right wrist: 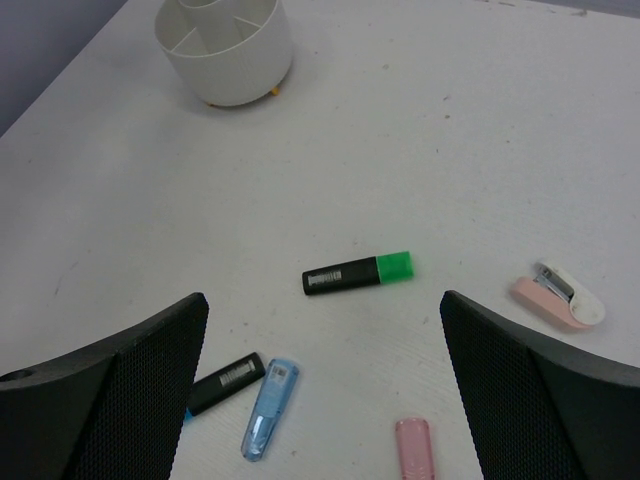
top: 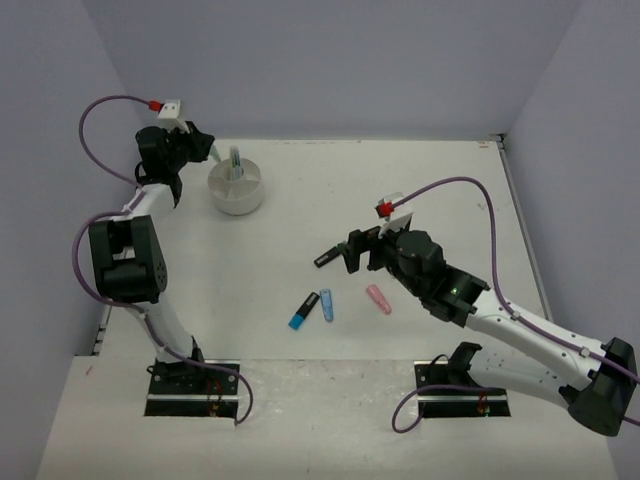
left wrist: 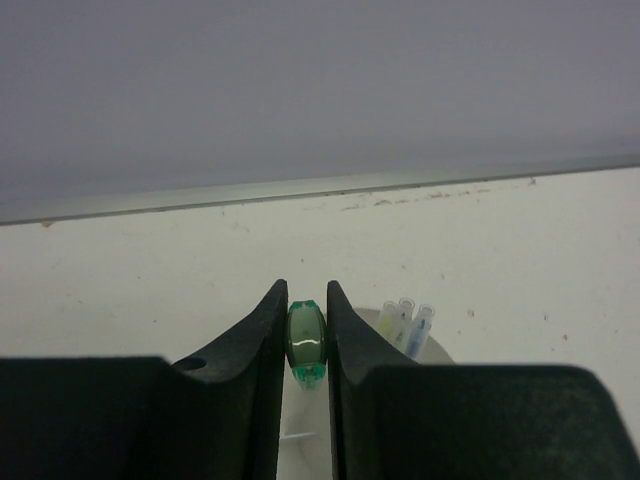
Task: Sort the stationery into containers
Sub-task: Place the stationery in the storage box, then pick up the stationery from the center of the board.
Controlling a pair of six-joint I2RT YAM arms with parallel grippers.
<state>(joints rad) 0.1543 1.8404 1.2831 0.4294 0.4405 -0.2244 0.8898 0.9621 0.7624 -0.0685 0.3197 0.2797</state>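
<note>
While the left fingers (left wrist: 262, 345) are pinching a green item (left wrist: 306, 340) above the white tub (top: 240, 204), seemingly ready for dropping, the right fingers (right wrist: 130, 385) are hanging wide apart over the green highlighter (right wrist: 358, 272) on the tabletop (right wrist: 480, 150), likely needing to descend and close.

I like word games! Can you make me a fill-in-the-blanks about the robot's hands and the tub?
The left hand holds an item coloured ___.
The right hand, wide open, holds ___.
The round tub is coloured ___.
Missing words: green, nothing, white.
</note>
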